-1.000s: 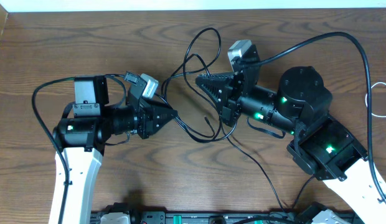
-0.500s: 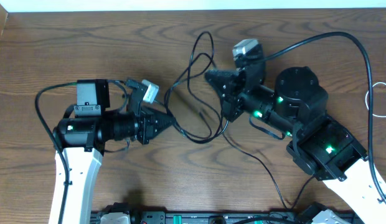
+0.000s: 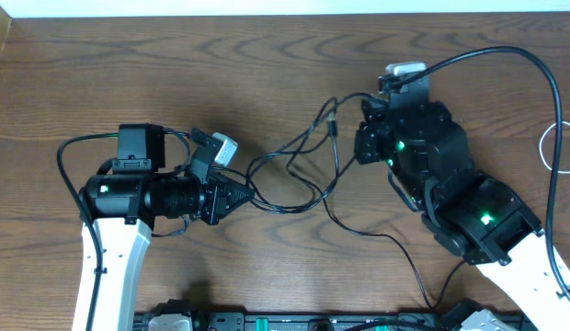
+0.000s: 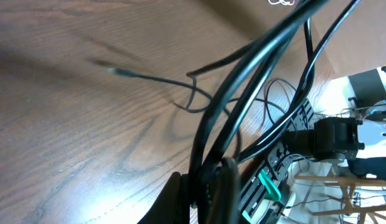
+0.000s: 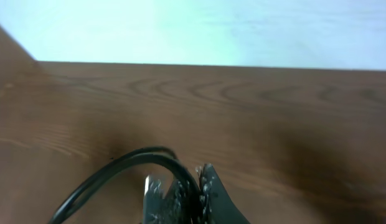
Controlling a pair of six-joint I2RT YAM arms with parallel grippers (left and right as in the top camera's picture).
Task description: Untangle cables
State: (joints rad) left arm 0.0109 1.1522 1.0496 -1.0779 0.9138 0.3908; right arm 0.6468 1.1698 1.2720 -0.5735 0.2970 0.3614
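Closest in the left wrist view, the left claw (image 4: 201,182) is clenched on the black cables (image 4: 243,93). Several strands are bunched between its two fingers and pinched there. From the grip they rise together toward 1 o'clock in that view, lifted off the table (image 4: 68,93), and fan apart further out. One thin strand hangs loose above the wood at about 11 o'clock, ending in a small plug.

From overhead, the same bundle leaves the left claw toward 3 o'clock. It droops into a slack loop at mid-table, then climbs toward 2 o'clock to the right claw (image 5: 180,180). One strand trails off the loop toward 5 o'clock, to the near edge of the table.

The right claw is clamped too. Its own camera shows a black strand (it looks doubled) arching in from 8 o'clock and vanishing between the closed fingers, held above the wood.

Farthest out, the white cable (image 3: 542,147) lies at 3 o'clock from the right claw. It sits by the table's right edge, well apart from both claws and from the black tangle.
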